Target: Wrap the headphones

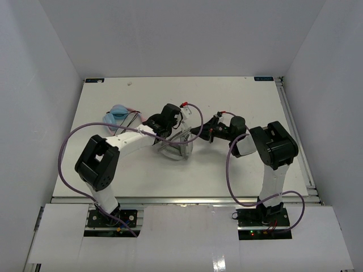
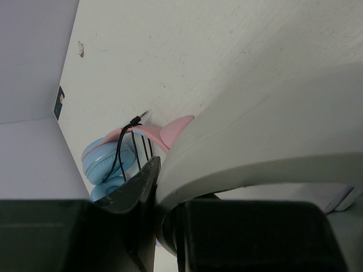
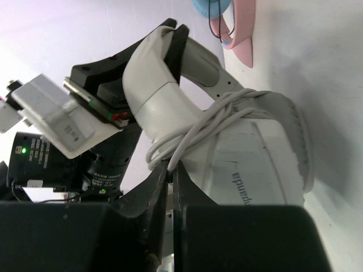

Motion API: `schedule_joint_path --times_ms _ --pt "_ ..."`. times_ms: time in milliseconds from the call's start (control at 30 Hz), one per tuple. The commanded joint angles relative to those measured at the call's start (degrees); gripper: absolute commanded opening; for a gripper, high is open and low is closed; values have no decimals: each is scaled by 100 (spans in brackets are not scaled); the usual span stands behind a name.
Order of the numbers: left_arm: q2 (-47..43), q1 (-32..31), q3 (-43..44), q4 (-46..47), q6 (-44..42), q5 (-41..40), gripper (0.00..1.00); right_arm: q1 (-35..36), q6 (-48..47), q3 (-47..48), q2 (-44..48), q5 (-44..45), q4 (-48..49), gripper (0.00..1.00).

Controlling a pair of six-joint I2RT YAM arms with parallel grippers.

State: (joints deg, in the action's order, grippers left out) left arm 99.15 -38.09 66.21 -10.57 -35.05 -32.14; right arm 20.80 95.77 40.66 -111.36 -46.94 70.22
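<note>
The white-and-grey headphones (image 1: 177, 145) lie mid-table between my two grippers. My left gripper (image 1: 170, 120) is shut on the arched headband (image 2: 255, 130), which fills the left wrist view between the fingers (image 2: 136, 184). In the right wrist view the thin grey cable (image 3: 212, 116) is looped several times round the headband base above the ear cup (image 3: 261, 164). My right gripper (image 3: 172, 165) is shut on a strand of that cable, close to the cup; it shows in the top view (image 1: 198, 131) just right of the headset. The plug is not in view.
A blue-and-pink bundle with thin dark loops (image 1: 119, 116) lies left of the left gripper, also in the left wrist view (image 2: 108, 164) and the right wrist view (image 3: 238, 28). Purple arm cables (image 1: 68, 147) arc over the table. White walls enclose three sides.
</note>
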Motion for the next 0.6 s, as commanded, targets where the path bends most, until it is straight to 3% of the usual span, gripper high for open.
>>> schedule_joint_path --times_ms 0,567 --pt "622 100 68 -866 -251 19 0 -88 781 217 -483 -61 3771 9" --pt "1010 161 174 -1003 -317 962 2 -374 796 801 -1445 219 3794 10"
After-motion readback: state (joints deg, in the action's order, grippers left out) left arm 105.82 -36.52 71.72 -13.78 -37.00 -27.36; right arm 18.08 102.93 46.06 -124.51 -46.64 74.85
